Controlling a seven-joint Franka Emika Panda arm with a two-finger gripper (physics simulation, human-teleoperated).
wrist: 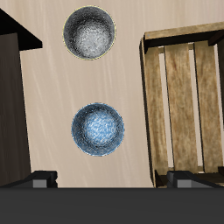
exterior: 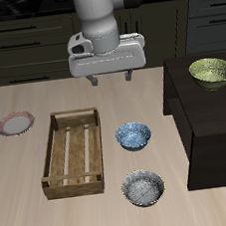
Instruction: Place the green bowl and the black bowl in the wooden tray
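**Nothing placed yet**

The wooden tray [exterior: 74, 154] sits empty on the tabletop [exterior: 27, 211]. The green bowl [exterior: 211, 71] rests on a dark stand [exterior: 202, 124]; the black bowl [exterior: 142, 189] lies beside the tray. The gripper [exterior: 111, 78] hangs high, jaws apart, holding nothing.

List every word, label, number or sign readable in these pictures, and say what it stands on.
None: no readable text in either view.
The wooden tray, green bowl, black bowl, blue bowl and pink-rimmed plate carry only grain or speckles.
The gripper housing shows no marking.
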